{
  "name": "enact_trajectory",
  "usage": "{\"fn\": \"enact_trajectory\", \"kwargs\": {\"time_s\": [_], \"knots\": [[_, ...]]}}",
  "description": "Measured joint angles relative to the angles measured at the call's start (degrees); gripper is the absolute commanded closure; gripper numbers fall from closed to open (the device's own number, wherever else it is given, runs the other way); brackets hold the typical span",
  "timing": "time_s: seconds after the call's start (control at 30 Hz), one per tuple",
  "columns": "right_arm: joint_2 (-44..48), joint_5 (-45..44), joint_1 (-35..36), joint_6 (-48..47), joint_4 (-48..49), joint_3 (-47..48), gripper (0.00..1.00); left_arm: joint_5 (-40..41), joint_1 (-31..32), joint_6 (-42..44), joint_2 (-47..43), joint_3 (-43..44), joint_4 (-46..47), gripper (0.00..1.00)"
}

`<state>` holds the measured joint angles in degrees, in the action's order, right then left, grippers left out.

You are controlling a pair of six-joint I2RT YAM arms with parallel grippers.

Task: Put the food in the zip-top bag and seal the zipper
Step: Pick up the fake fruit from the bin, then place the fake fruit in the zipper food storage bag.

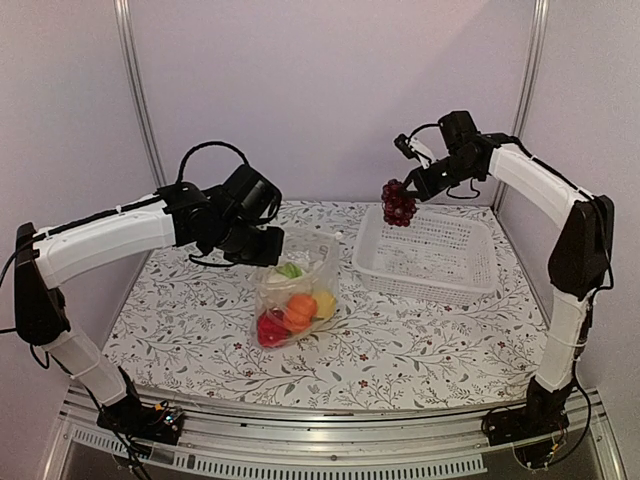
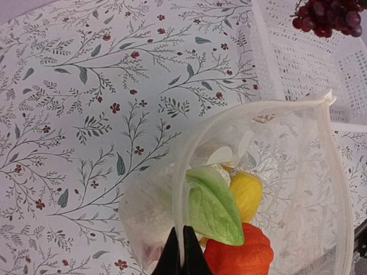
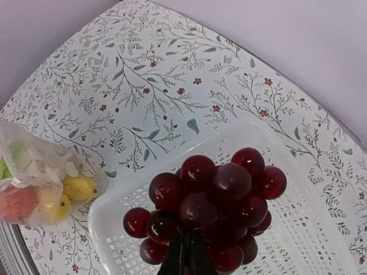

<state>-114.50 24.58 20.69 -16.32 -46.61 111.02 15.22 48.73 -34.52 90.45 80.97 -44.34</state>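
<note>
1. The left arm (image 1: 110, 235) is extended from the left side of the bench (image 1: 180, 320) towards its centre.
2. The left claw (image 1: 262, 248) is seen pressed shut, with the mouth edge of the zip-top bag (image 1: 300, 295) pinched between its fingertips. In the left wrist view the two black tips meet with no gap.
3. The zip-top bag is held up by that edge near the middle of the bench, its lower part resting on the patterned surface. The mouth is gaping.
4. The zipper (image 2: 269, 106) is shown as a thin pale strip curving round the open mouth, unsealed.
5. Most of the food is contained in the bag:
   - the pale green cabbage (image 1: 290, 270) is at the top;
   - the orange fruit (image 1: 300, 308) is below it;
   - the red pepper (image 1: 270, 328) is at the bottom left;
   - the yellow pieces (image 3: 77, 187) are at the side nearer the basket.
6. The white slotted basket (image 1: 420, 282) is placed just to the right of the bag, towards the back of the bench.
7. The dark red grape bunch (image 1: 398, 203) is suspended in the air above the basket's rear left corner, well apart from the bag.
8. The right claw (image 1: 408, 188) is closed narrowly on the top of the grape bunch, which hangs below it.
9. The right arm (image 1: 560, 200) is raised and reaches in from the right edge.
</note>
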Motion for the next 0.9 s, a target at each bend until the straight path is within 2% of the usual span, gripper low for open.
{"fn": "enact_trajectory", "kwargs": {"time_s": [0.13, 0.3, 0.63, 0.9], "knots": [[6.8, 2.25, 0.31, -0.31, 0.72, 1.31, 1.0, -0.22, 0.0, 0.0, 0.0, -0.15, 0.42, 1.0], [10.62, 6.67, 2.05, -0.68, 1.2, 2.69, 1.0, -0.31, 0.0, 0.0, 0.0, -0.15, 0.83, 1.0], [11.47, 18.16, 7.96, -0.07, 3.78, 3.1, 1.0, -0.59, -0.09, 0.02, 0.0, -0.31, 1.36, 1.0], [9.62, 25.29, 10.82, 3.58, 7.65, 8.87, 1.0, -1.05, -0.48, -0.09, 0.0, -0.33, 2.27, 1.0]]}}
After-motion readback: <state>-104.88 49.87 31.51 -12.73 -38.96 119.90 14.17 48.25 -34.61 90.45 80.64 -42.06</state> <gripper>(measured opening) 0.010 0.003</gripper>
